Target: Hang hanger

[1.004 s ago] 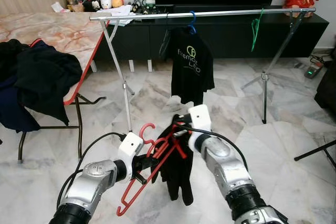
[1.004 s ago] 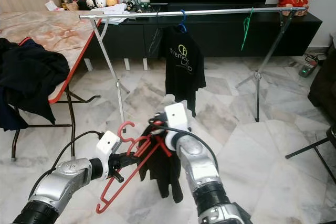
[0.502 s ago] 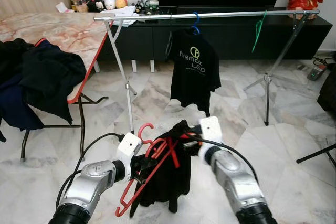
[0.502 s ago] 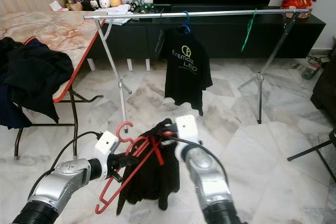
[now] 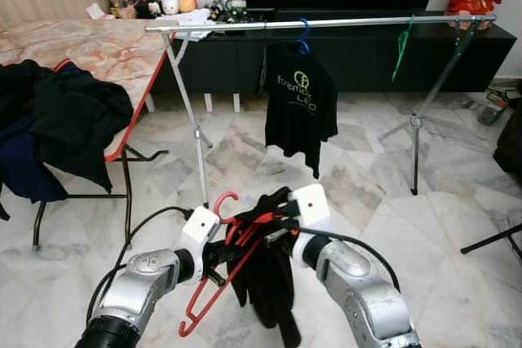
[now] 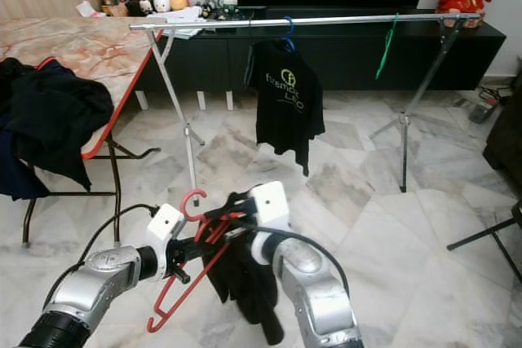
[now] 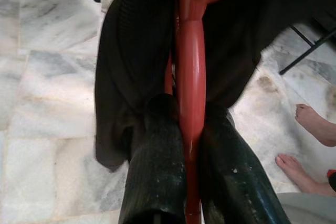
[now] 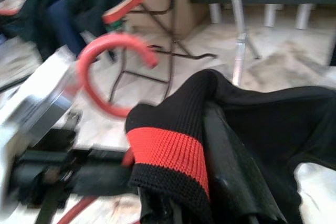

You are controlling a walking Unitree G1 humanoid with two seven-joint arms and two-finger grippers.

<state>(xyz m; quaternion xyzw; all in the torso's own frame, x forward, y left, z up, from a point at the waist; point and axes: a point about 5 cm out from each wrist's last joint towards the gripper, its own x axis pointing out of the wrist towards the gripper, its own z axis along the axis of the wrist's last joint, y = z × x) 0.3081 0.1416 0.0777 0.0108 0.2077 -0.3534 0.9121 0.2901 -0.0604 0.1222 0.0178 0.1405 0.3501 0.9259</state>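
The left gripper [image 7: 191, 145] is clamped on the red hanger [image 5: 214, 283], its two black fingers [image 7: 157, 166] pressed against either side of the hanger's bar, low in front of the robot and above the marble floor [image 5: 457, 201]. The hanger is tilted, hook [image 5: 224, 200] uppermost. The right gripper [image 8: 210, 203] is closed on a black garment [image 5: 265, 283] with a red band at its collar [image 8: 168, 153]; the cloth drapes over the hanger and hangs below it. Ahead stands the metal clothes rail [image 5: 326, 24], carrying a black printed T-shirt [image 5: 300, 103] on a blue hanger [image 5: 303, 32] and an empty green hanger [image 5: 399, 46]. Dark clothes [image 5: 57, 128] lie heaped on the marble-topped table [image 5: 106, 50] to the left. A person's bare feet [image 7: 310, 140] are on the floor nearby.
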